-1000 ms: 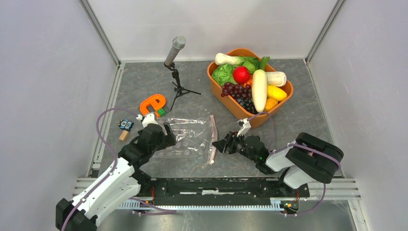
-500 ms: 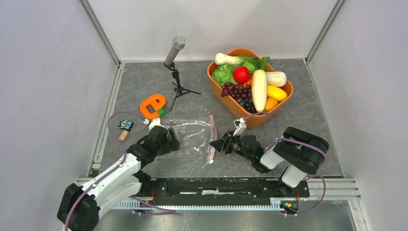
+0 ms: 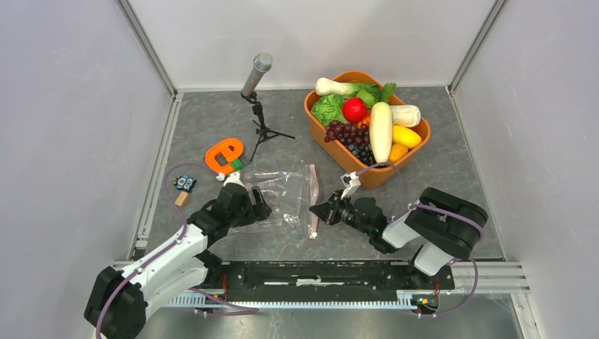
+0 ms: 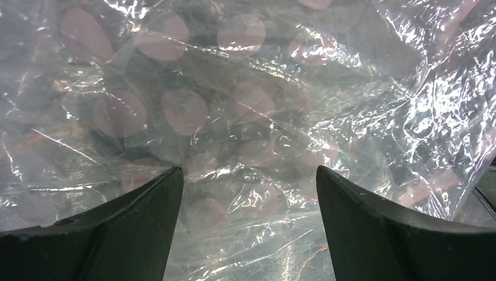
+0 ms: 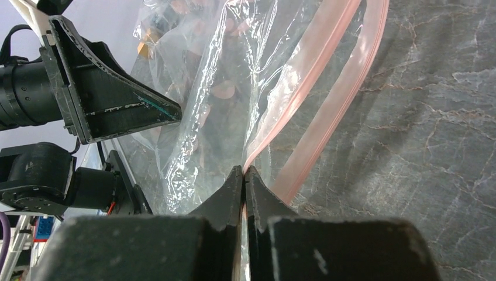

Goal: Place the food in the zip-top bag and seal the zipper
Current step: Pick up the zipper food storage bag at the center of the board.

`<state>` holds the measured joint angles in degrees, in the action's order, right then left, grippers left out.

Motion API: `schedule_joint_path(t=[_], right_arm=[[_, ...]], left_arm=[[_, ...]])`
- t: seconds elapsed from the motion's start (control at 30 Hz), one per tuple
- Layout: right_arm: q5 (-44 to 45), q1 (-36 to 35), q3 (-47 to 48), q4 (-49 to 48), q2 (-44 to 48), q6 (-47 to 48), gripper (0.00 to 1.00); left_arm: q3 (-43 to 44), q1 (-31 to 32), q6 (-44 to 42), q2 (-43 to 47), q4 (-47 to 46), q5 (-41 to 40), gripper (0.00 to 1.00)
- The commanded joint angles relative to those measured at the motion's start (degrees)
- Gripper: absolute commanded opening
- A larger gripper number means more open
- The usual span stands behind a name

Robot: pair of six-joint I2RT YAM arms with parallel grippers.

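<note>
The clear zip-top bag (image 3: 282, 201) lies crinkled on the grey table between my two grippers. Its pinkish zipper (image 3: 313, 198) runs along the right edge. My right gripper (image 3: 316, 210) is shut on one lip of that zipper (image 5: 316, 76), the strip pinched between the fingertips (image 5: 244, 170). My left gripper (image 3: 260, 205) is open over the bag's left end, its jaws astride the wrinkled plastic (image 4: 245, 88). The food (image 3: 367, 127), with a purple grape bunch (image 3: 342, 131), sits in the orange tub (image 3: 309, 107) at the back right.
A microphone on a small tripod (image 3: 258, 74) stands behind the bag. An orange letter-shaped piece (image 3: 224, 154), a small blue gadget (image 3: 185, 183) and a wooden block (image 3: 181, 199) lie at the left. Walls close in both sides, and a metal rail runs along the near edge.
My right gripper has closed from open onto the zipper strip. The left gripper has slid right and down onto the bag, whose left side still lies spread out.
</note>
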<state>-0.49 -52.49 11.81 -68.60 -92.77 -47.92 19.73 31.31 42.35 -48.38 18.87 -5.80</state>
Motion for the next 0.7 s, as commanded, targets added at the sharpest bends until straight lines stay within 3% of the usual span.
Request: schedule_joint_path(t=[0.0,0.23,0.43,0.67], right_arm=[[-2.07,-0.48,2.17,-1.02,2.06,3.54,0.02],[2.77,-1.35,1.02,13.98,13.82,14.76,0.0],[3.36,-2.53,0.31,25.05,25.52,22.49,0.0],[2.68,-4.38,3.4,34.81,34.88,27.14,0.0]], left_arm=[[-0.13,0.07,-0.69,-0.2,-3.13,2.45,0.89],[5.67,0.08,-3.13,4.48,1.47,6.85,0.91],[19.41,0.07,-6.14,10.51,8.33,8.75,0.92],[28.63,3.32,-5.96,3.27,7.76,15.96,0.85]])
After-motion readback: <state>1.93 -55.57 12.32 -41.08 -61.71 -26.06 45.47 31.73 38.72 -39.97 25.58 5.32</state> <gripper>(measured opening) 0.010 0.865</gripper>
